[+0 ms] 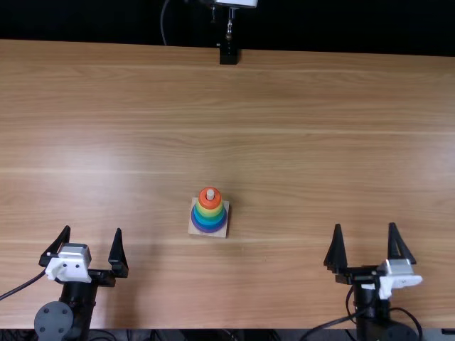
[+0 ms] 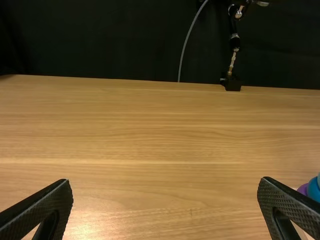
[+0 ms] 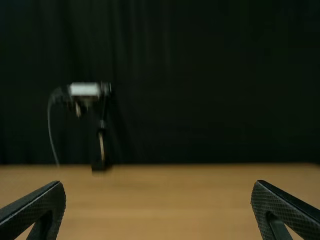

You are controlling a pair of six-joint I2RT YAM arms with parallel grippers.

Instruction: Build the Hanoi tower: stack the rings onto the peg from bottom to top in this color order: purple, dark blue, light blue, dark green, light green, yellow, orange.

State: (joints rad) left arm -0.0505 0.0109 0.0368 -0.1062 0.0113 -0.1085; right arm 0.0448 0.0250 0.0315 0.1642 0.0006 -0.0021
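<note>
My left gripper [image 1: 85,250] stands open near the table's front left, with nothing between its fingers. Also open is my right gripper [image 1: 369,245], at the front right. Between them, a little farther back, the wooden base [image 1: 217,231] holds a stack of rings on its peg [image 1: 210,194]. The orange ring [image 1: 215,202] is on top, with yellow, green and blue ones under it and a purple ring [image 1: 207,229] lowest. In the left wrist view the left gripper [image 2: 165,207] is spread, with the stack's purple ring [image 2: 303,189] beyond one finger. The right wrist view shows the right gripper [image 3: 157,210] spread too.
A stand with a black foot [image 1: 228,55] is fixed at the middle of the far edge of the table [image 1: 320,142]. A cable [image 1: 163,21] hangs beside it against the dark curtain.
</note>
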